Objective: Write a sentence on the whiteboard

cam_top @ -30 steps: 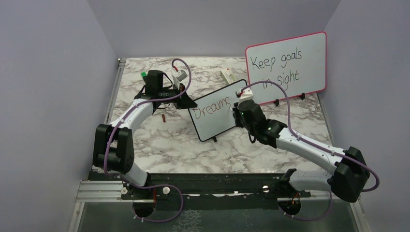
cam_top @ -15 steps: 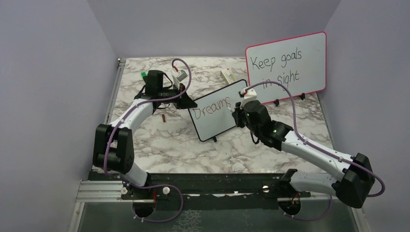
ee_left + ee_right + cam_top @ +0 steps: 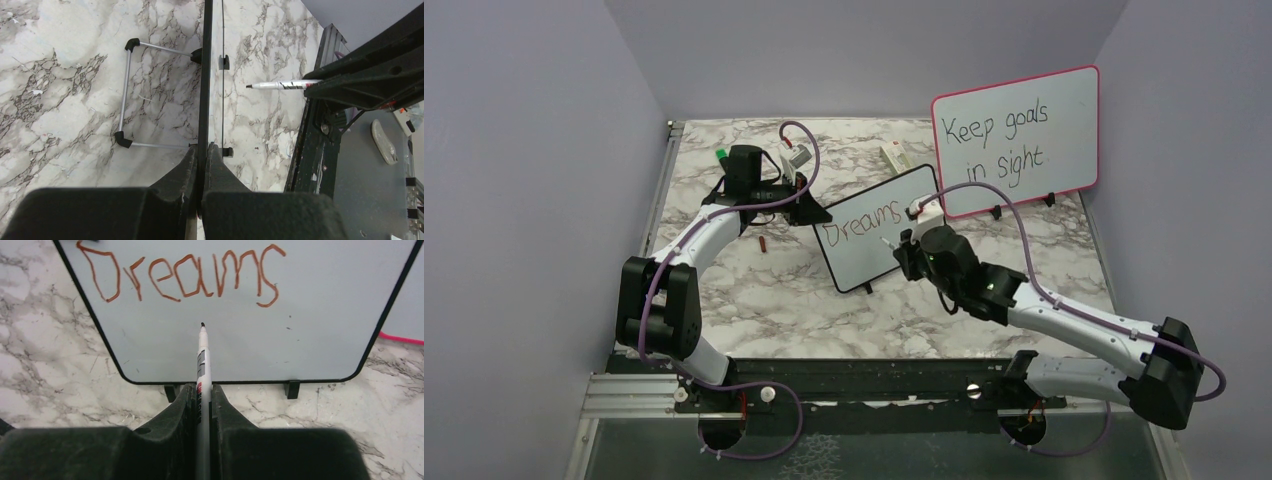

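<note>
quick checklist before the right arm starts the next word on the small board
1. Left hand shut on the edge of the small black-framed whiteboard: ok.
2. Right hand shut on the white marker, pointing at the board: ok.
3. Marker tip off the board surface; the left wrist view shows a gap: ok.
4. Bare space under the red word "Dreams" for a second line: ok.
5. Board's black feet seated on the marble tabletop: cannot tell.
</note>
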